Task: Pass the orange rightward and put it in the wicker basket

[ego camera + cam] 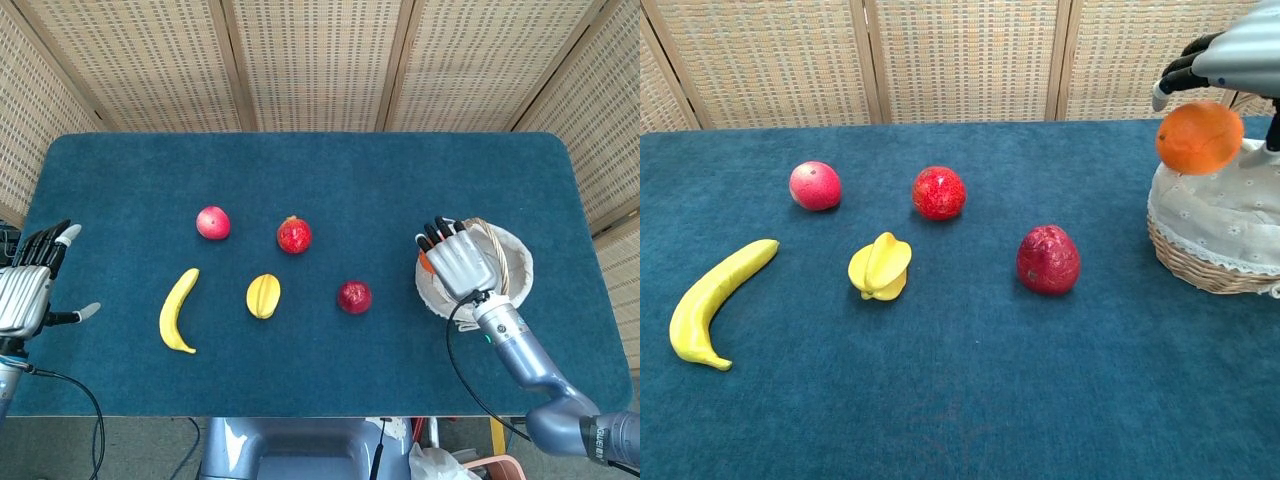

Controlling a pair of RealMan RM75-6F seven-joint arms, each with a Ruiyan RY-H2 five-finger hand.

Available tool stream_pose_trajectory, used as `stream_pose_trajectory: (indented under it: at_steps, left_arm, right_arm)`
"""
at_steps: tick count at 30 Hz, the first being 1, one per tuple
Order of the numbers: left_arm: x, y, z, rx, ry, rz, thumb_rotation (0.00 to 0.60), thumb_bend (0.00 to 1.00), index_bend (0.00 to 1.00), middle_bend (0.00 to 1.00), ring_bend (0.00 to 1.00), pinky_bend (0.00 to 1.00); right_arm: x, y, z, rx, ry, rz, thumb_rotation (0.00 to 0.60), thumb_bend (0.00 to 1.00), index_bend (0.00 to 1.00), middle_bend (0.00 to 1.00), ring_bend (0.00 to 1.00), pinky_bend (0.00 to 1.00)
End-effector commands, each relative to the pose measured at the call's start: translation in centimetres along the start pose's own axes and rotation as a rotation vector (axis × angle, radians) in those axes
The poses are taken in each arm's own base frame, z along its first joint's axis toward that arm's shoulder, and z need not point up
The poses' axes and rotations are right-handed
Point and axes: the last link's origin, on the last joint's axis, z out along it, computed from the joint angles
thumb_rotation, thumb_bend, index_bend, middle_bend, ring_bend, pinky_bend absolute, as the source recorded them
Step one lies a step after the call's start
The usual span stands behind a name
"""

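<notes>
My right hand [461,260] has opened and released the orange [1199,137] over the left rim of the wicker basket [1214,222]. In the head view only a sliver of the orange [425,264] shows under the fingers, and the hand covers the left part of the cloth-lined basket [508,262]. In the chest view the right hand [1230,56] shows at the top right edge. My left hand [28,286] hovers at the far left edge of the table, fingers spread, holding nothing.
On the blue tablecloth lie a banana [177,311], a yellow starfruit [263,295], a pink-red apple [212,222], a red round fruit [294,235] and a dark red fruit [354,296]. Wicker screens stand behind the table.
</notes>
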Motion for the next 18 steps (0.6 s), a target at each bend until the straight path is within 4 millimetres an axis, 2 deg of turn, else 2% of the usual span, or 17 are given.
stream_pose_trajectory:
  at_steps: [1,6,13,18]
  left_arm:
    - [0.0,0.0,0.0,-0.001,0.001,-0.001,0.6,0.02,0.0,0.0,0.0,0.0]
    - [0.0,0.0,-0.1,-0.002,-0.001,-0.004,0.6,0.02,0.0,0.0,0.0,0.0]
    - [0.1,0.1,-0.3,-0.005,0.001,-0.011,0.6,0.02,0.0,0.0,0.0,0.0]
    - [0.1,0.0,-0.5,-0.007,0.004,-0.003,0.6,0.02,0.0,0.0,0.0,0.0]
  right_arm:
    - [-0.2,-0.4,-0.5,-0.033,-0.055,-0.124,0.6,0.04,0.02,0.0,0.0,0.01]
    - [0.6,-1.2,-1.1,-0.062,-0.054,-0.158,0.6,0.04,0.0,0.0,0.0,0.0]
    - [1.8,-0.2,-2.6,-0.102,-0.006,-0.134,0.6,0.04,0.0,0.0,0.0,0.0]
    - [2.2,0.8,-4.4,-0.121,0.063,-0.049,0.6,0.03,0.0,0.0,0.0,0.0]
